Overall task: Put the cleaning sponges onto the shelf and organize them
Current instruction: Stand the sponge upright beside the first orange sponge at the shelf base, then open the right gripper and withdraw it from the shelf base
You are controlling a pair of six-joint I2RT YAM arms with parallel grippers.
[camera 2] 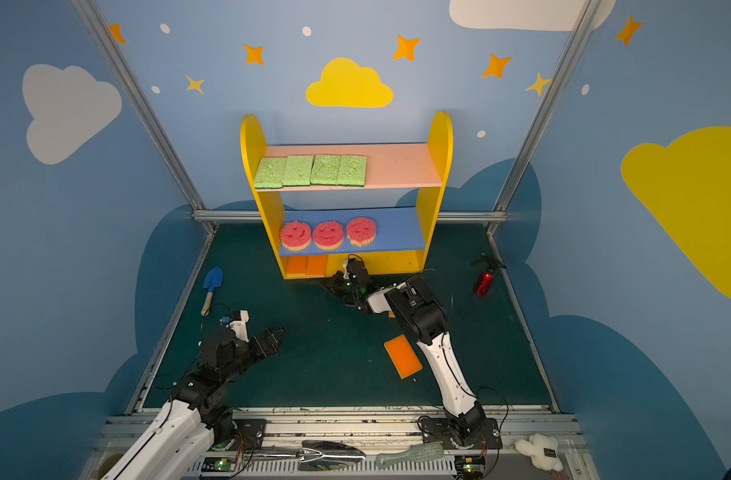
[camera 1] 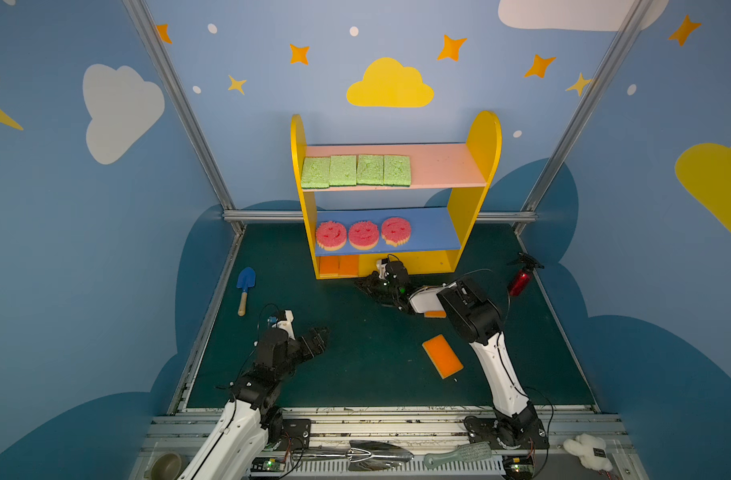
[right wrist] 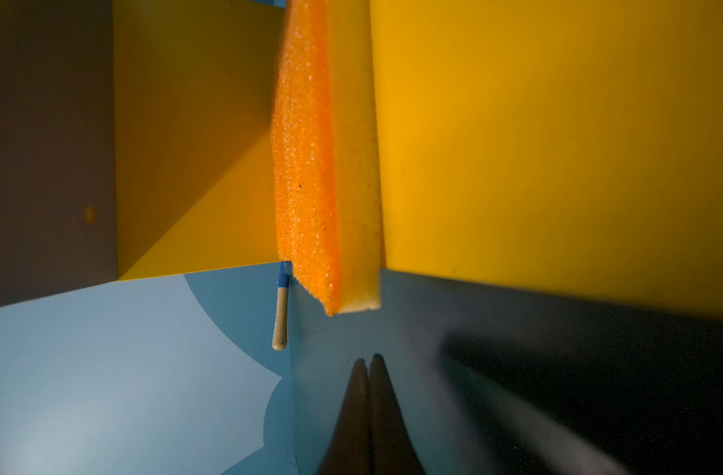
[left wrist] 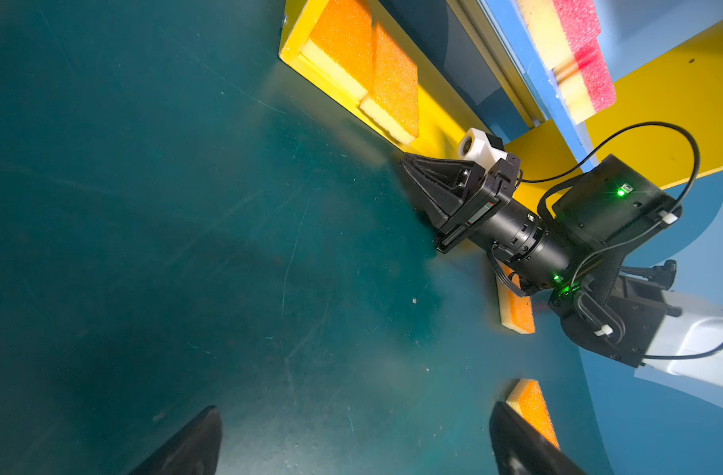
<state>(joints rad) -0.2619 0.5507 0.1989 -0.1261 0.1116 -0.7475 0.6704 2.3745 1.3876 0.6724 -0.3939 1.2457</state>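
The shelf [camera 1: 484,137] carries four green sponges [camera 1: 355,170] in a row on its pink top board, three pink smiley sponges [camera 1: 363,235] on the blue middle board and two orange sponges [camera 1: 338,266] side by side at the left end of its yellow base. A third orange sponge [camera 1: 442,356] lies loose on the surface [camera 1: 355,374]; a fourth orange sponge [camera 1: 434,314], mostly hidden under the right arm, seems to lie there too. The right hand [left wrist: 407,164], fingers pressed together and empty, sits low just before the base. The left hand [camera 1: 318,336] hovers spread apart, holding nothing
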